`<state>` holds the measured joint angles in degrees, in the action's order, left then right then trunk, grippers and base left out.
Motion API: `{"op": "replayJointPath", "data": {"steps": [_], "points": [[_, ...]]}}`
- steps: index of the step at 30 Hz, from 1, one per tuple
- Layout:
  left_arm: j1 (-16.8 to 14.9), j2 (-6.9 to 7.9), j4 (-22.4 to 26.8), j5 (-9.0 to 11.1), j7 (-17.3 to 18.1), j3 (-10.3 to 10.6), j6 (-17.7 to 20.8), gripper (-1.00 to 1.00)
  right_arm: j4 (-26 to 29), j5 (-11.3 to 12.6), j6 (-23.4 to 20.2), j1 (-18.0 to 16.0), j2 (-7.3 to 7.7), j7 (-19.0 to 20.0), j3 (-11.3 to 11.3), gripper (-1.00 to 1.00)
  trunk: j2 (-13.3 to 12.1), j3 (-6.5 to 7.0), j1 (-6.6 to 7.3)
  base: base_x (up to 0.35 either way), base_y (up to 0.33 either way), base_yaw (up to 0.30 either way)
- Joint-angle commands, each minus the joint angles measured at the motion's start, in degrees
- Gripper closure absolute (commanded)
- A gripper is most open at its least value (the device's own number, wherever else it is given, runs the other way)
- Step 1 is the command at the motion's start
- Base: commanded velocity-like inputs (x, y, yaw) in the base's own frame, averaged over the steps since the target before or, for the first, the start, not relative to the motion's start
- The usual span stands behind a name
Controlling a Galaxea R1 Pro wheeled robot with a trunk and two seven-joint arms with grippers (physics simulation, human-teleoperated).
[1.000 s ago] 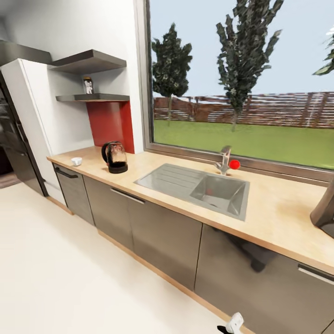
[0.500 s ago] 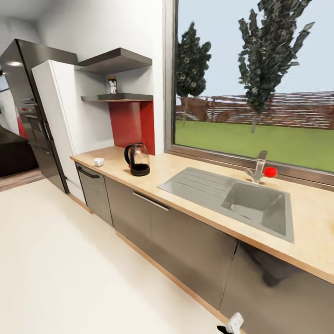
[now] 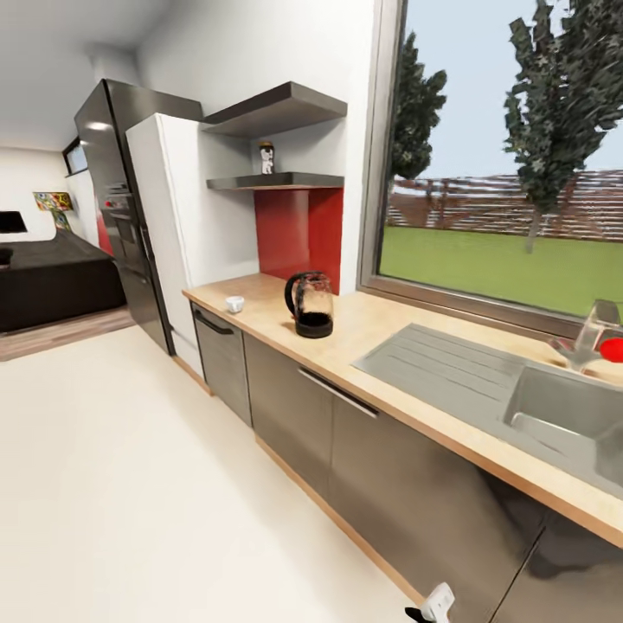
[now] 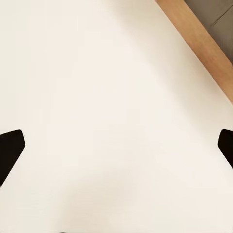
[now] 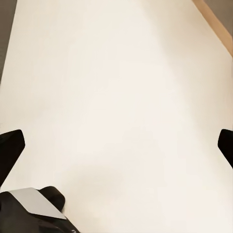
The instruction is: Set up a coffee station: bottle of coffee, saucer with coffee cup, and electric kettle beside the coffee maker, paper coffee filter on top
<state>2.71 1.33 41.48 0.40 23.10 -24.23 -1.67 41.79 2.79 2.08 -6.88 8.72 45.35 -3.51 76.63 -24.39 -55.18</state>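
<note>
Worktop (image 3: 372, 324) of pale beige wood grain runs from the middle of the head view down to the right edge, over glossy dark grey cabinet fronts (image 3: 389, 472) with slim bar handles. On it, centre frame, stands the electric kettle (image 3: 311, 304), rounded, glossy and dark with a black loop handle; to its left, near the counter's far end, sits the tiny white coffee cup (image 3: 234, 304), well apart from the kettle. A brushed steel sink (image 3: 519, 402) with a ribbed drainer fills the right side, its tap (image 3: 590, 333) beside a small red ball (image 3: 613, 350). Above the kettle, two dark floating shelves hang over a red wall panel, and on the lower shelf (image 3: 277, 181) stands the small bottle of coffee (image 3: 266, 157) (too small to read more). In the left wrist view the left gripper (image 4: 116, 148) has its black fingertips spread to both frame edges over smooth cream floor (image 4: 97, 121), with a strip of wooden plinth (image 4: 204, 46) at upper right. The right gripper (image 5: 116, 148) is likewise spread wide and empty over the same floor. Both hang low, well away from everything on the counter.
</note>
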Motion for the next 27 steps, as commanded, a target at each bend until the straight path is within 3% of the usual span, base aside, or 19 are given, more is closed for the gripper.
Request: {"op": "replayJointPath", "data": {"steps": [1, 11, 27], "points": [[0.0, -0.01, 0.0, 0.0, 0.3, -0.1, -0.1, -1.0, 0.0, 0.3, 0.2, 0.0, 0.07, 0.0, -0.2, -1.0, 0.0, -0.05, -0.04, 0.291, 0.174, 0.269], [0.0, -0.01, 0.0, 0.0, 0.3, -0.1, -0.1, -1.0, 0.0, 0.3, 0.2, 0.0, 0.07, 0.0, -0.3, -1.0, 0.0, -0.05, -0.04, 0.291, 0.185, 0.162], [0.0, -0.01, 0.0, 0.0, 0.3, -0.1, -0.1, -1.0, 0.0, 0.3, 0.2, 0.0, 0.07, 0.0, -0.3, -1.0, 0.0, -0.05, -0.04, 0.283, 0.204, 0.262]]}}
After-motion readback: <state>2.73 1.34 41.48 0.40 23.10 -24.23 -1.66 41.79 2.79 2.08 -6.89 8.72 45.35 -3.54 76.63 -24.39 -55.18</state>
